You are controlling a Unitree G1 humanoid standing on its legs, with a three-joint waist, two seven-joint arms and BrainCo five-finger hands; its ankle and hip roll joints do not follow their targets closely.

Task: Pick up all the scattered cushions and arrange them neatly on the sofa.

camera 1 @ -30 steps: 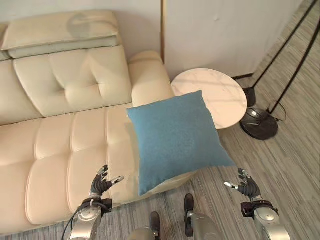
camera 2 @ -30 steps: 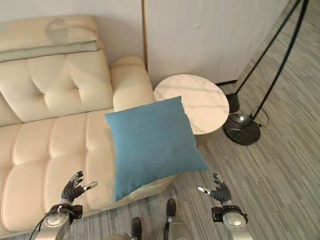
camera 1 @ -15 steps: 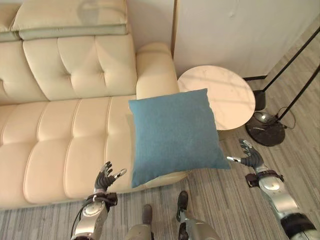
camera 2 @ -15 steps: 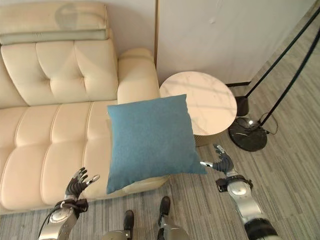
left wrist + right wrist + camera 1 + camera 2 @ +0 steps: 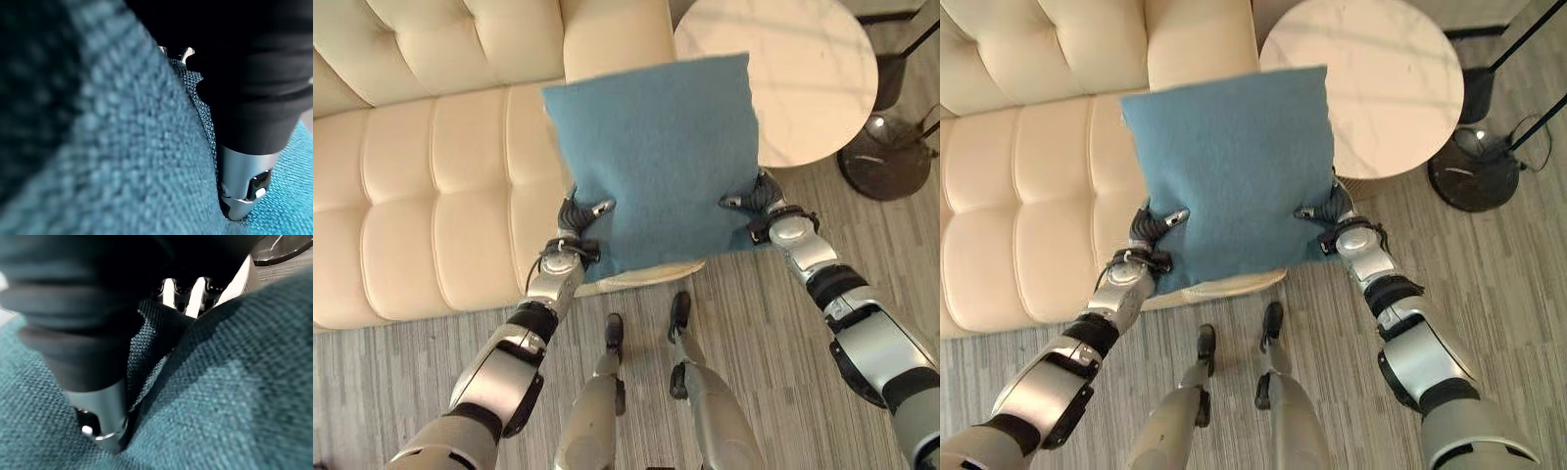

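- The blue cushion rests in front of the robot with a hand at each of its two lower corners, its face spread flat toward the head camera; it lies over the right end of the cream sofa and covers part of the seat, the arm end and the near edge of the round table.
- The left hand is at the cushion's lower left corner; its thumb lies across the front of the fabric and its fingers go behind, but the hand is not yet closed on the cloth; in the left wrist view the thumb presses into blue weave bunched against the dark cover.
- The right hand is open at the lower right corner the same way, thumb on the front and fingers behind; in the right wrist view the thumb is sunk into a fold of the cushion, and fingers show past the fold's edge.
- The two hands sit at about the same height, well apart, with the cushion's bottom edge stretched between them.
- The sofa is tufted, its seat panels bare to the left of the cushion; the round pale table stands just beside the sofa's right arm.
- A dark round lamp base rests on the striped grey floor beside the table, on its far right.
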